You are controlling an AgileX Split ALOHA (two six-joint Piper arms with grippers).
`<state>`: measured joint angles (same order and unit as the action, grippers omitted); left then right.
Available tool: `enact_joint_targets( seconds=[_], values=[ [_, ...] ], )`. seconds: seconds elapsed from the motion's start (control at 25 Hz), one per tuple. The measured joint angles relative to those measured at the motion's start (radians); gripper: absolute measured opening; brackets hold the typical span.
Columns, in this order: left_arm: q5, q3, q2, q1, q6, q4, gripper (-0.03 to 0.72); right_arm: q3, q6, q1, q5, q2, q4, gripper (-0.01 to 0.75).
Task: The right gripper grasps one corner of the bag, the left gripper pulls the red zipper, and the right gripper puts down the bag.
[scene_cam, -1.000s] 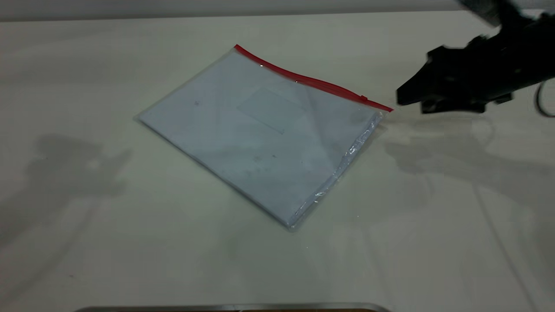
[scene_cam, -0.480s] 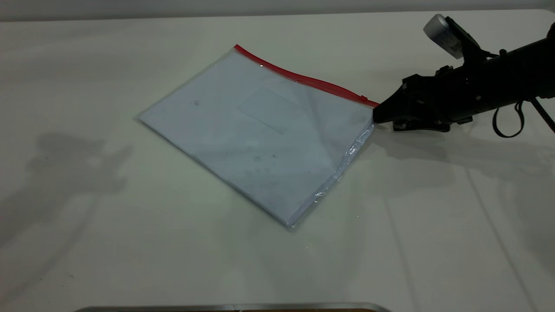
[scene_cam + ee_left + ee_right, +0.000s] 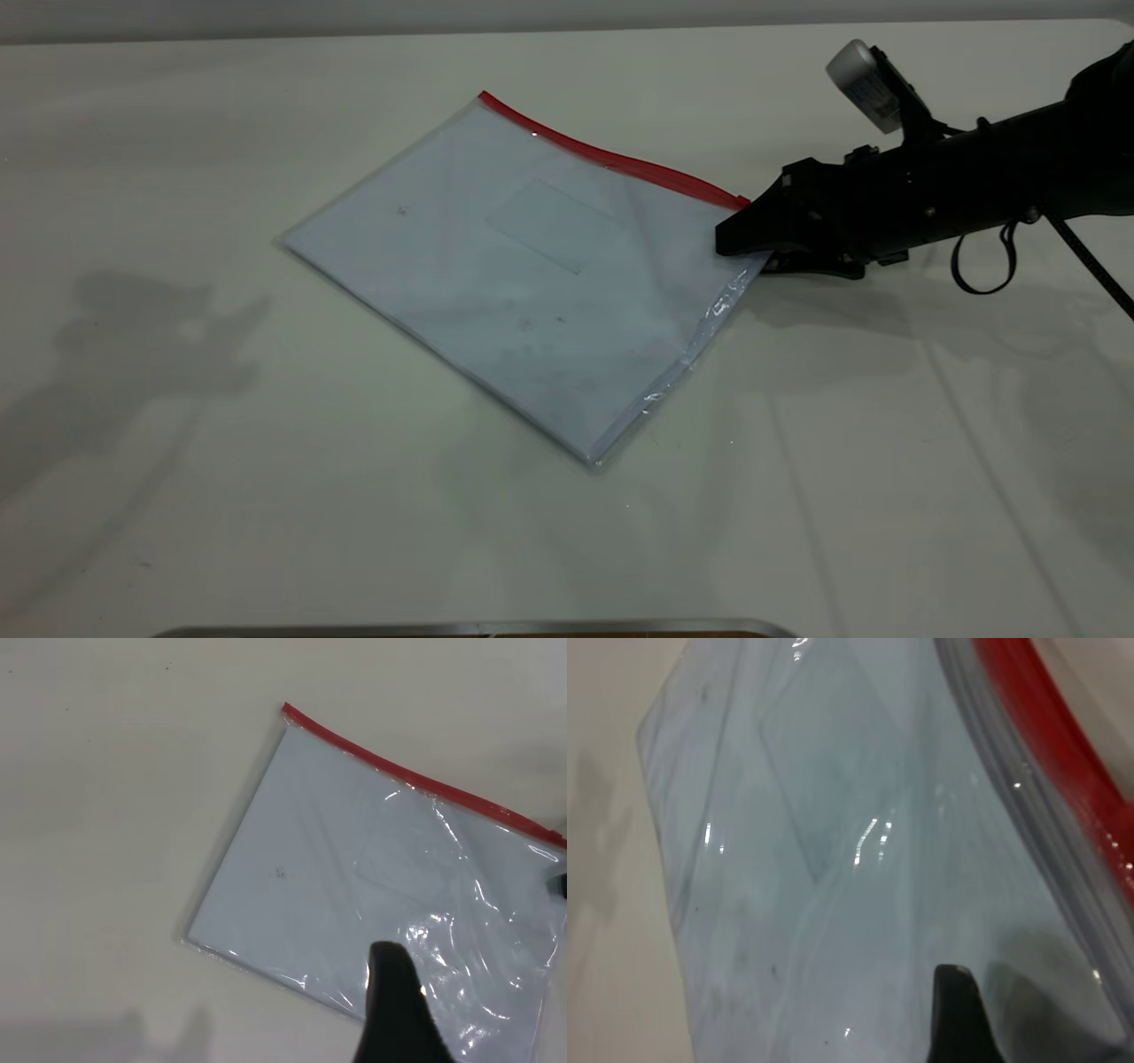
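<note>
The bag (image 3: 532, 266) lies flat on the table, a clear pouch with pale sheets inside. The red zipper (image 3: 611, 159) runs along its far long edge. My right gripper (image 3: 728, 245) is low at the bag's right corner, by the zipper's end. Its upper jaw lies over the corner, and the bag's edge passes between the upper and lower jaw, which stand apart. In the right wrist view one black finger (image 3: 957, 1014) rests over the plastic beside the zipper (image 3: 1063, 762). My left gripper (image 3: 394, 992) hovers high above the bag (image 3: 354, 859); it is outside the exterior view.
The white table (image 3: 221, 496) surrounds the bag. A metal edge (image 3: 478, 629) runs along the near side. The right arm's cable loop (image 3: 979, 266) hangs behind the gripper.
My right gripper has come down and moved left, from clear of the bag to over its right corner. The bag has not moved.
</note>
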<state>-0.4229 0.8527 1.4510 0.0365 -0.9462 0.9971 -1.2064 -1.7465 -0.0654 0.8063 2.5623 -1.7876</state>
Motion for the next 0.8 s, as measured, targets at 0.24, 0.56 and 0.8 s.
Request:
enact_joint_targets(
  seconds=[0.24,0.56,0.8],
  values=[
    [0.0,0.0,0.0,0.0,0.0,0.0,0.525,-0.004,0.003,-0.004,0.004,0.004,0.0,0.34],
    [0.0,0.0,0.0,0.0,0.0,0.001,0.525,-0.021,0.003,-0.046,0.074,0.004,-0.001,0.033],
    [0.002,0.0,0.0,0.0,-0.004,0.001,0.525,-0.026,0.088,-0.104,0.207,-0.004,0.289,0.033]
  ],
)
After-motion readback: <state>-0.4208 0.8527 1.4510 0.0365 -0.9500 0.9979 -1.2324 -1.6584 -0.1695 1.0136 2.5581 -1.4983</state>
